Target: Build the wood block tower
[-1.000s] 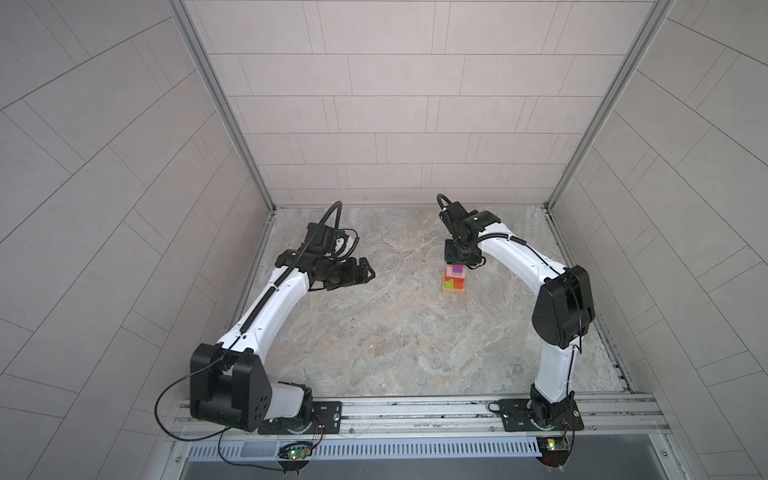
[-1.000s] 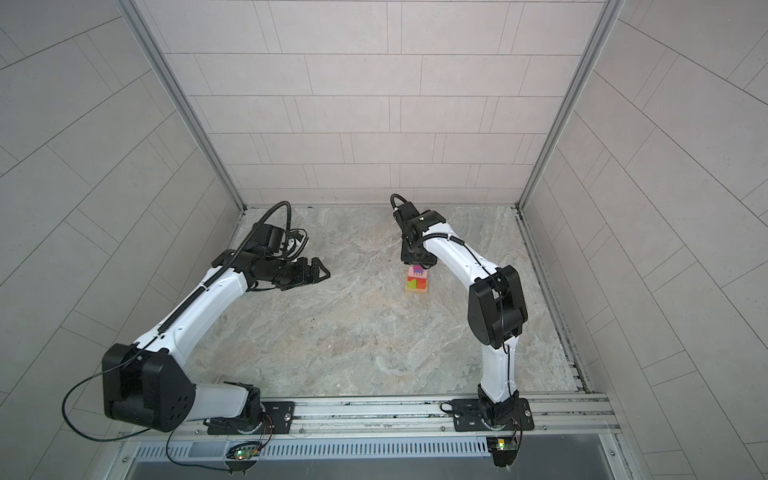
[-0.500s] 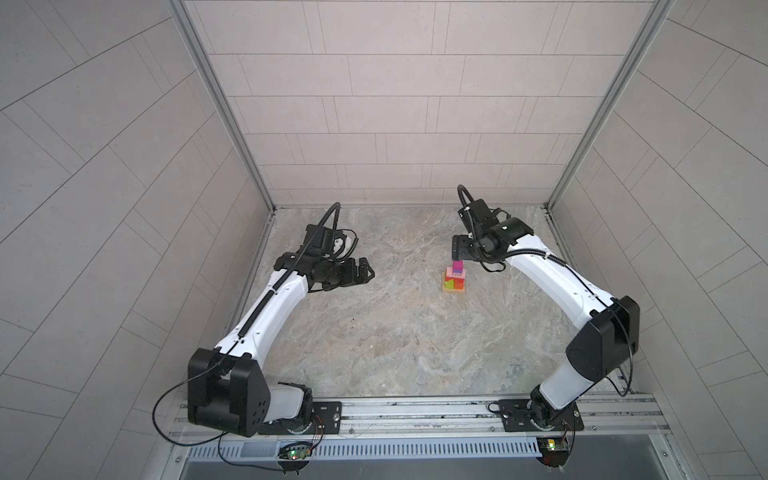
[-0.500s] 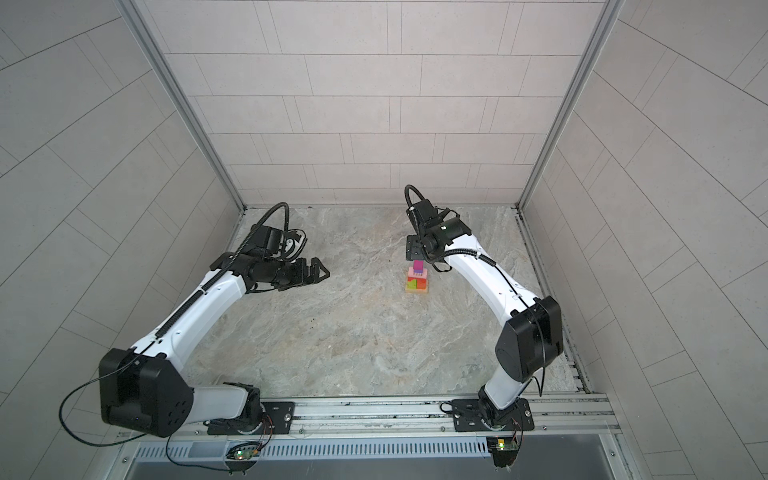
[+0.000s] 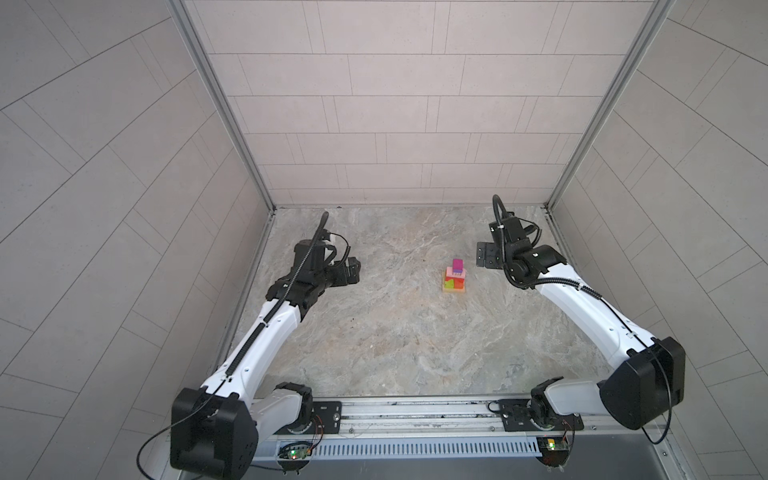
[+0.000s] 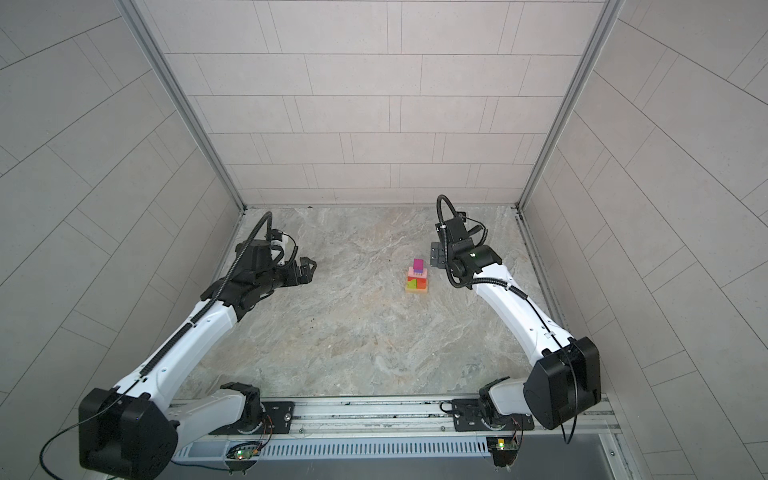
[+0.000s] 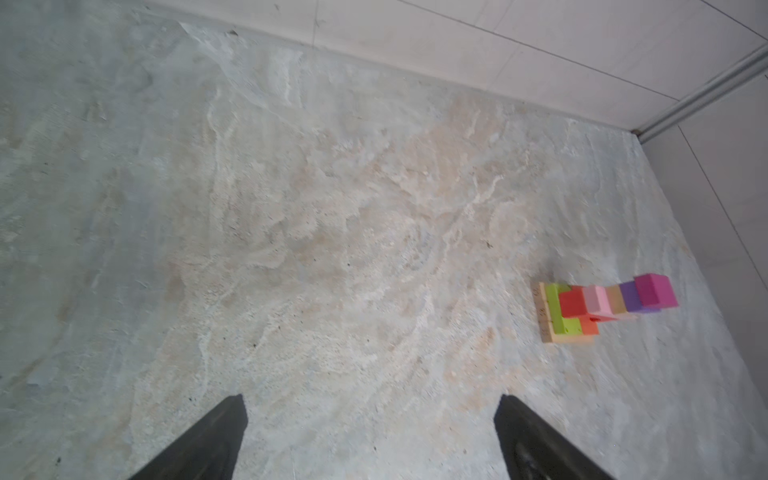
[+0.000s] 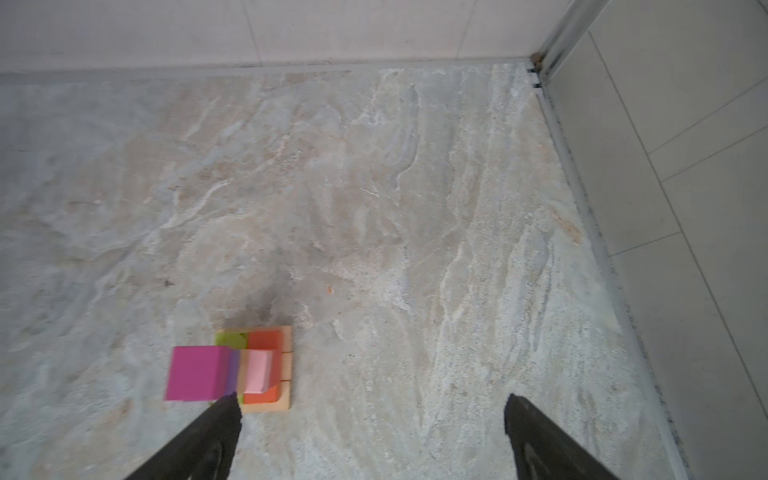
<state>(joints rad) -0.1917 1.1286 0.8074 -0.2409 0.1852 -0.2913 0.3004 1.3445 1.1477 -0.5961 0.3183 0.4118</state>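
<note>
Standing on the bench [image 5: 374, 332]: wood block tower [image 5: 454, 279], untouched.
Left end effector [image 7: 370, 403] and right end effector [image 8: 372, 401] are held wide apart, empty, the right seemingly nearer.

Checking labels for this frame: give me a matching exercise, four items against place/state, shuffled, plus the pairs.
Items
1. magenta cube
2. tan base
3. left gripper
4. right gripper

Place or state
A. open, close beside the wood block tower
B. lowest layer, resting on the table
C. open, far across the table from the tower
D. top of the tower

Pairs: 1-D, 2-B, 3-C, 4-A
</note>
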